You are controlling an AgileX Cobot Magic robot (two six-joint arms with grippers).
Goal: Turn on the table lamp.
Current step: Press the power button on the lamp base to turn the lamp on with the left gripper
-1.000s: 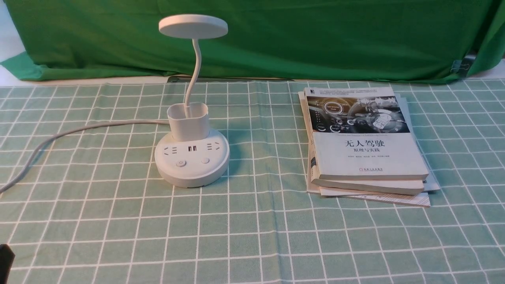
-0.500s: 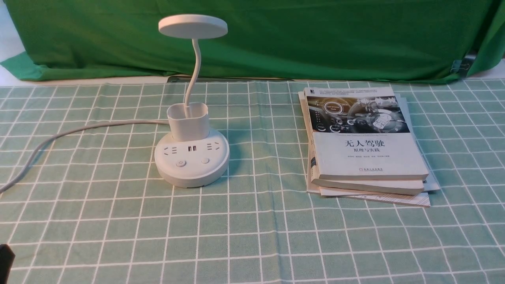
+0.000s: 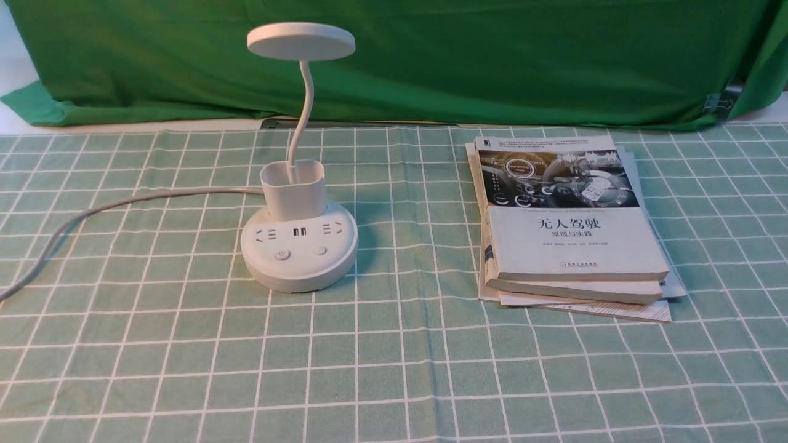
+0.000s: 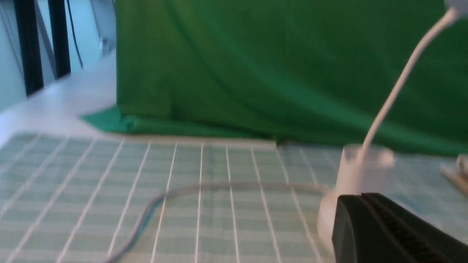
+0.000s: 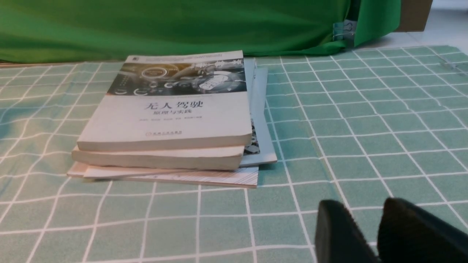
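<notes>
- Lamp (image 3: 300, 258) stands upright on the checked tablecloth (image 3: 394, 369), on the left side of the table in the front view, well apart from the books. Whether it is lit, I cannot tell.
- Its flat round head (image 3: 301, 42) sits level on top of a thin curved neck (image 3: 306, 104), which rises out of the white cup (image 3: 295, 200) at the back of the base.
- The top of the base carries sockets, two USB ports (image 3: 300, 232) and two round buttons — the left one (image 3: 282, 255) has a power mark, the right one (image 3: 320, 250) looks plain.
- A cord (image 3: 148, 196) runs from behind the lamp out to the left across the cloth.
- Books (image 3: 572, 240) lie stacked flat on the right side, slightly askew, with thinner sheets or booklets (image 3: 609, 309) poking out underneath.
- A green curtain (image 3: 431, 61) hangs behind the table, with a clip (image 3: 719, 103) near its right end.
- Left gripper (image 4: 360, 196): its fingers are pressed together with nothing between them.
- Right gripper (image 5: 362, 202): its blurred fingers are parted, holding nothing — bare cloth shows between the tips.
</notes>
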